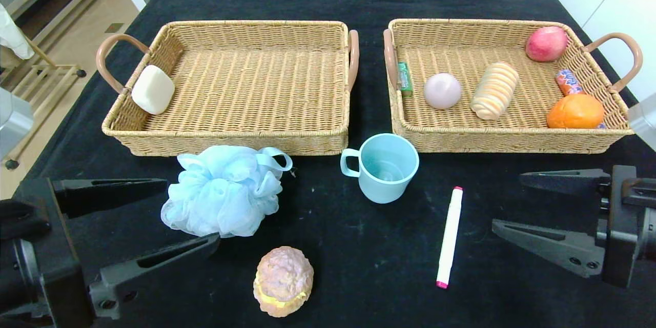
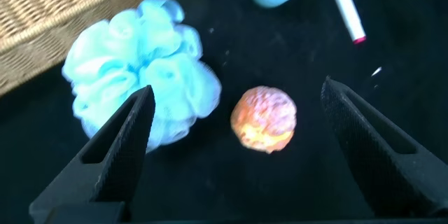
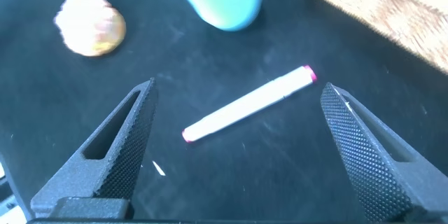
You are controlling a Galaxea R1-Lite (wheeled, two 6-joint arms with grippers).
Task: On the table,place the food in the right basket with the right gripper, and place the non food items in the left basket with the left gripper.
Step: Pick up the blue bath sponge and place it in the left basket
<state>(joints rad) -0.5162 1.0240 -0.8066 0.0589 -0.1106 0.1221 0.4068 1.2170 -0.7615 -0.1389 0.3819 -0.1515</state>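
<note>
Left hand (image 1: 187,212), released and empty, hangs at the table's (image 1: 359,266) seven o'clock beside the blue bath puff (image 1: 223,190); right hand (image 1: 512,202), likewise released, at four o'clock by the marker (image 1: 449,236). The pastry (image 1: 283,281), apparently food, lies at six o'clock between them. Risk: the left hand snags it, or the marker lands among food in the right basket (image 1: 512,139).

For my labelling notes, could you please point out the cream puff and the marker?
cream puff (image 1: 283,280), head view, middle of its top.
marker (image 3: 248,103), right wrist view, middle of its white barrel.
</note>
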